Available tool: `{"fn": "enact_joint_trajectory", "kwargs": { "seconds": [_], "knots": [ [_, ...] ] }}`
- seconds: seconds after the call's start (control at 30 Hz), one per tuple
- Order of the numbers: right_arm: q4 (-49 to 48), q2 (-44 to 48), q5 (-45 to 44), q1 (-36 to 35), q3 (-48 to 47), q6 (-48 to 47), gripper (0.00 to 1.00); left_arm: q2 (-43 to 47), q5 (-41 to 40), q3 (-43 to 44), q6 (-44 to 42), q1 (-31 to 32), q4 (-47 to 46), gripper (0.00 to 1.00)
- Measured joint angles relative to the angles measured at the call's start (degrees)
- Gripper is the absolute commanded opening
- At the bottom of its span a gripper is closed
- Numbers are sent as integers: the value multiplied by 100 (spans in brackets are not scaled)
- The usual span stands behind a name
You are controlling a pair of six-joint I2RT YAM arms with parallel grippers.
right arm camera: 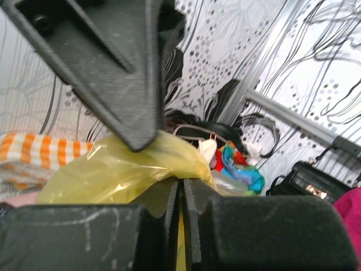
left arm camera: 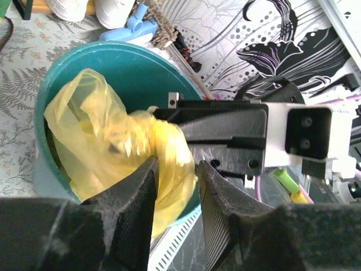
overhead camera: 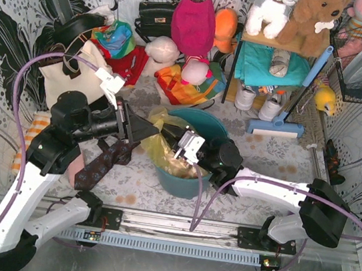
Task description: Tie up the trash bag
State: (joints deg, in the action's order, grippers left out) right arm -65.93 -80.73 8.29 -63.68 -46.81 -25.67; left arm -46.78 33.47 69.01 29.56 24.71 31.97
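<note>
1. The trash bag (overhead camera: 155, 144) sits inside the teal bin (overhead camera: 184, 183), which stands near the middle of the worktop (overhead camera: 279, 156)
2. Its thin yellow film is gathered into a crinkled bunch toward the bin's left rim, and part of it hangs over that rim
3. The left pincer (overhead camera: 154, 130) reaches in from the left, just above the rim of the bin
4. In the left wrist view its jaws stand part-way apart; a wad of the yellow film fills the gap and touches both fingers (left arm camera: 138, 197), but they are not closed on that wad
5. The right pincer (overhead camera: 170, 132) comes in from the right across the top of the bin, its tips almost meeting the left one's tips over the bunched plastic
6. In the right wrist view its jaws are pressed together, with a thin strip of yellow film caught in the seam between them, so it pinches the bag
7. One dark finger of the left pincer hangs just above the right one, touching the top of the yellow bunch
8. A cream tote bag (overhead camera: 74, 79) lies behind the left arm, well apart from the bin
9. A dark patterned tie (overhead camera: 99, 168) lies on the worktop to the bin's left
</note>
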Motion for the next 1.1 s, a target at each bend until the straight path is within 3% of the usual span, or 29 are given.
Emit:
{"fn": "enact_joint_trajectory", "kwargs": {
  "seconds": [0.3, 0.53, 0.7, 1.1],
  "knots": [
    [-1272, -55, -39, 0, 216, 11, 5, 358, 70, 9, -149, 0, 437, 39],
    [-1805, -52, 101, 0, 358, 7, 4, 195, -1130, 643, -505, 2, 1215, 40],
    [-1930, -42, 306, 0, 398, 11, 4, 24, -1246, 671, -468, 2, 855, 40],
    [-1926, -42, 546, 0, 404, 13, 4, -55, -278, -321, 304, 2, -372, 41]
  ]
}}
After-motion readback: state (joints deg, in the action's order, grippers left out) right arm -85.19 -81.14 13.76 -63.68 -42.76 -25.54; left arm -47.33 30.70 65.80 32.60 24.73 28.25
